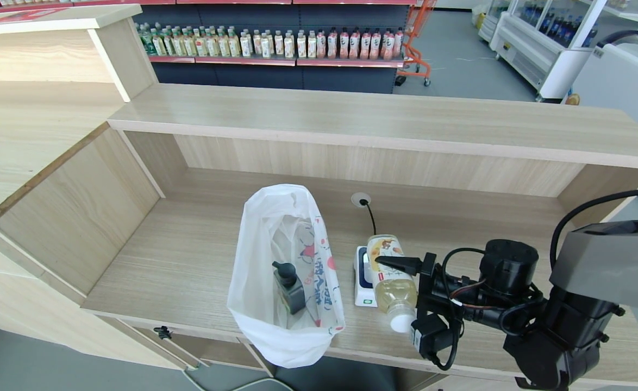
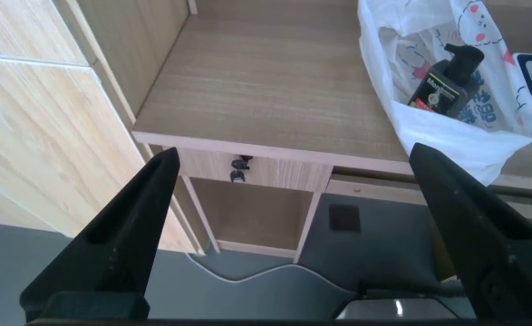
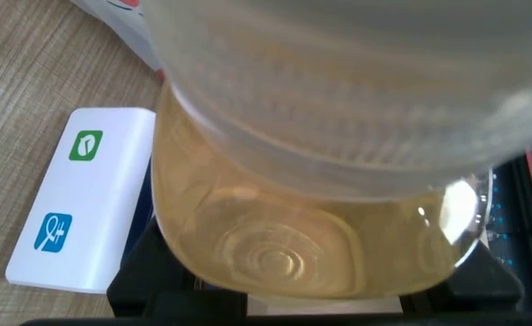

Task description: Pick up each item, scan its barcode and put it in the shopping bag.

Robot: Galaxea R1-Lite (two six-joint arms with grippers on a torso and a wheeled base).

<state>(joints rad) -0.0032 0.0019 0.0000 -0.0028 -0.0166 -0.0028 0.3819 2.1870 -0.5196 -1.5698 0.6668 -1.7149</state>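
A clear bottle of yellowish drink with a white cap lies sideways in my right gripper, which is shut on it. The bottle hangs just over the white barcode scanner on the counter, cap toward the front edge. In the right wrist view the bottle looms close above the scanner. Left of the scanner stands the white shopping bag, mouth open, with a dark pump bottle inside. My left gripper is open, raised in front of the counter's left part, away from the bag.
The scanner's black cable runs back to a grommet hole. A raised wooden ledge walls the back of the counter, and a side panel closes its left. Drawers sit under the front edge.
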